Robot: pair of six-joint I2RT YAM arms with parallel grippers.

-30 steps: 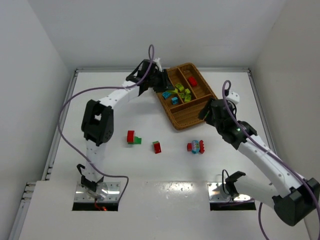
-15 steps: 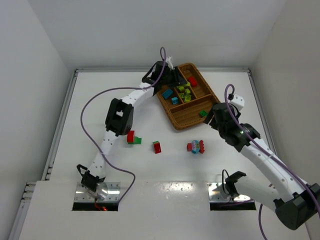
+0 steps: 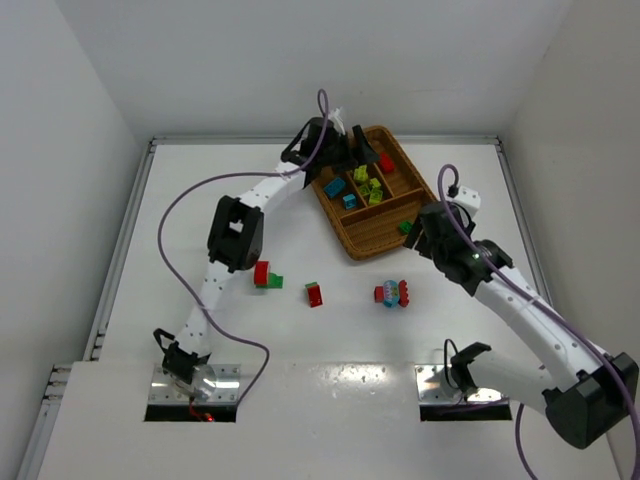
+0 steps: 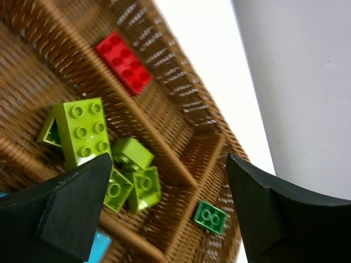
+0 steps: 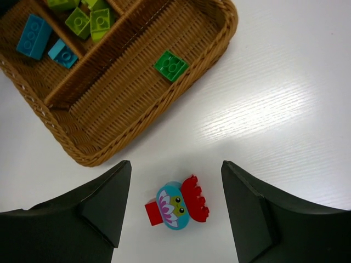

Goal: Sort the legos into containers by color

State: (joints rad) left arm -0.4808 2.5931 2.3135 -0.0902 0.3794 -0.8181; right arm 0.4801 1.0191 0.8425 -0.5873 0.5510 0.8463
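The brown wicker tray (image 3: pixel 351 247) stands at the back right. My left gripper (image 3: pixel 352 156) hangs open over its long sections with nothing between the jaws. Below it lie a red brick (image 4: pixel 123 63), several yellow-green bricks (image 4: pixel 82 131) and a dark green brick (image 4: pixel 211 215). Cyan bricks (image 5: pixel 34 35) fill another section. My right gripper (image 5: pixel 174 183) is open above the table just in front of the tray. A red and cyan clump (image 5: pixel 176 205) with a flower face lies beneath it. The dark green brick (image 5: pixel 170 66) sits alone in the crosswise section.
On the table lie a red and green clump (image 3: pixel 266 275), a red brick (image 3: pixel 314 294) and the red and cyan clump (image 3: pixel 393 293). White walls close in the table at the back and on both sides.
My left arm reached right, further over the tray, and its jaws went from partly open to wide open. The right gripper drew back slightly from the tray, uncovering the dark green brick.
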